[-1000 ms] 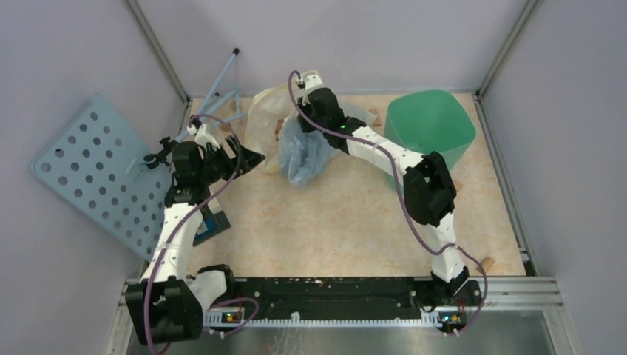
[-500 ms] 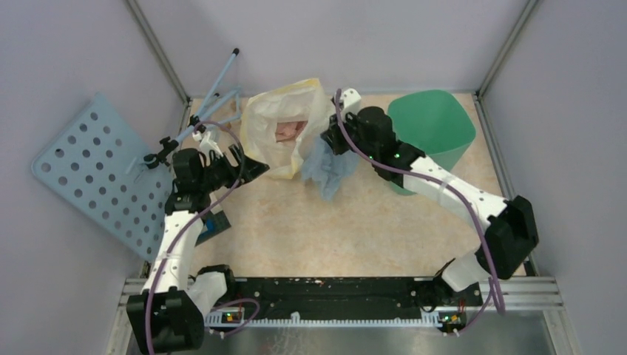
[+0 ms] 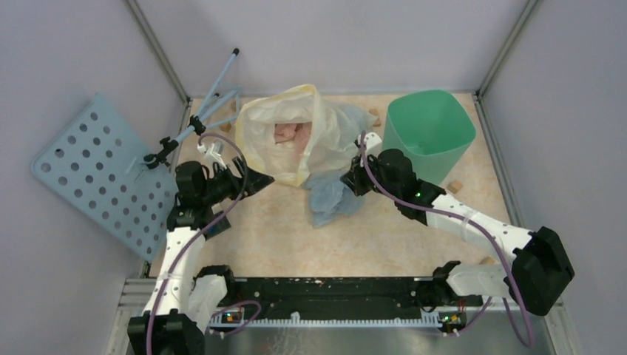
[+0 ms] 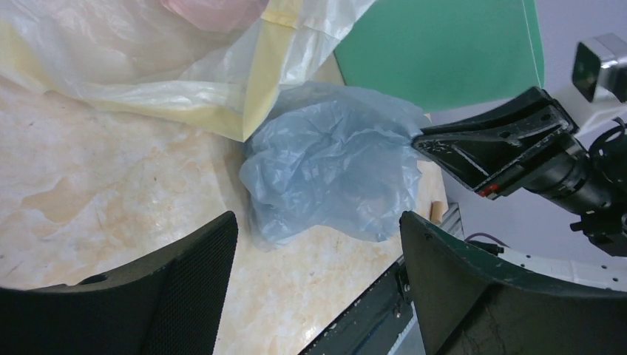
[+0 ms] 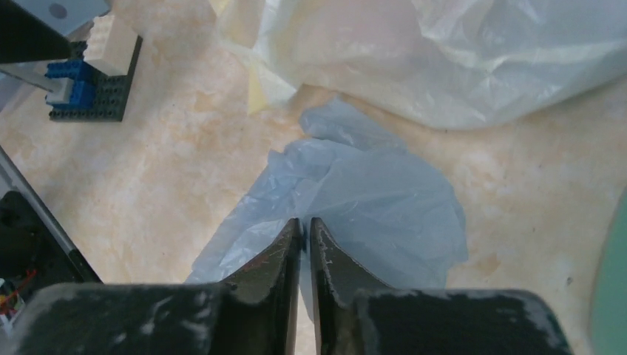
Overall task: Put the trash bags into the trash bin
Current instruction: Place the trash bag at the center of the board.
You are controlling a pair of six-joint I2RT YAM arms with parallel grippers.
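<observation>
The pale-blue crinkly trash bag (image 3: 331, 198) lies bunched on the table in front of the whitish bag. My right gripper (image 3: 353, 181) is shut on its right upper edge; in the right wrist view the closed fingertips (image 5: 304, 220) pinch the blue film (image 5: 377, 192). The mint-green trash bin (image 3: 429, 132) stands upright at the back right, behind the right gripper and apart from it. My left gripper (image 3: 255, 175) hangs open left of the bag, with nothing between its fingers (image 4: 318, 219). It faces the bag (image 4: 333, 177), the bin (image 4: 444, 52) and the right gripper (image 4: 425, 142).
A whitish bag with a yellow rim (image 3: 288, 133) stands open at the back centre with something pink inside. A pale-blue perforated board (image 3: 96, 174) and blue rods (image 3: 218, 89) lean at the left wall. A small block stack (image 5: 89, 81) sits by the left arm.
My right arm has swung from the whitish bag toward the front right, dragging the blue bag out and down onto the table. The left gripper has shifted slightly forward and stays open.
</observation>
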